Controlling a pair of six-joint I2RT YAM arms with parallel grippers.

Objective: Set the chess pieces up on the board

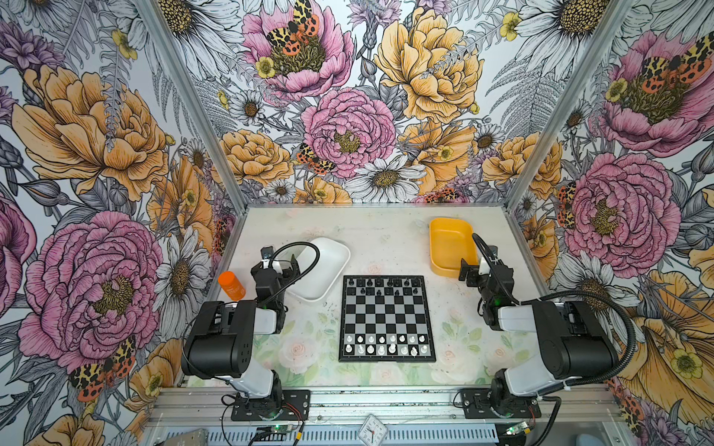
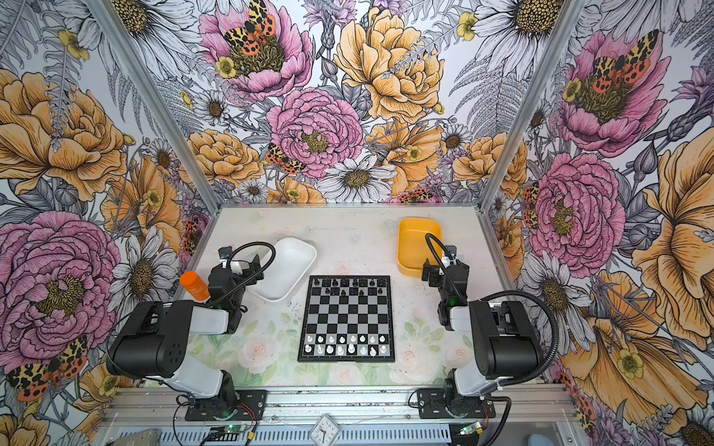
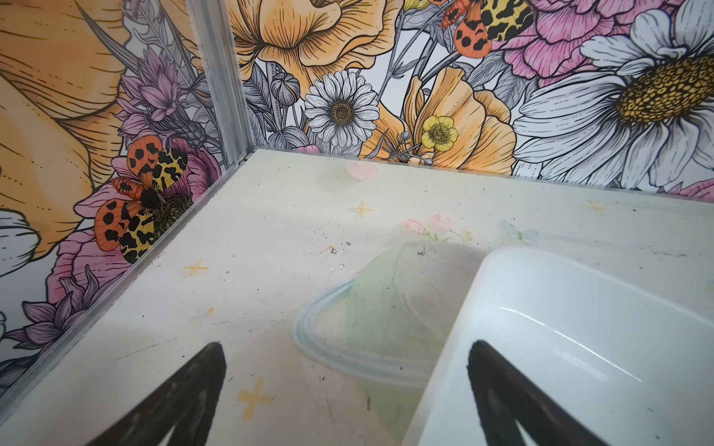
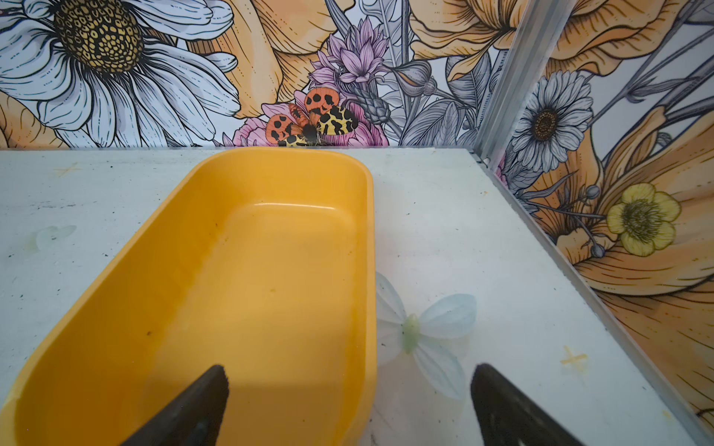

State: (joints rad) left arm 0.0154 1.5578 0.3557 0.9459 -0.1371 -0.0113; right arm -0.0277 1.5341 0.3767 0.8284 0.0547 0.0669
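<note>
The left hand (image 3: 345, 347) and the right hand (image 4: 349, 370) are both spread wide and empty, away from the board (image 1: 387, 314). The chess pieces (image 1: 380, 340) stand on its end rows; they look tiny, light, hard and slippery, so I would pinch one gently at its narrow waist

board (image 1: 386, 316): black frame, black/silver checks, flat mid-counter (image 1: 309, 231). Black chess pieces (image 1: 378, 292) on the far two rows, spacing ragged. White chess pieces (image 1: 392, 348) fill the near two rows; one (image 1: 414, 351) looks tilted.
</note>
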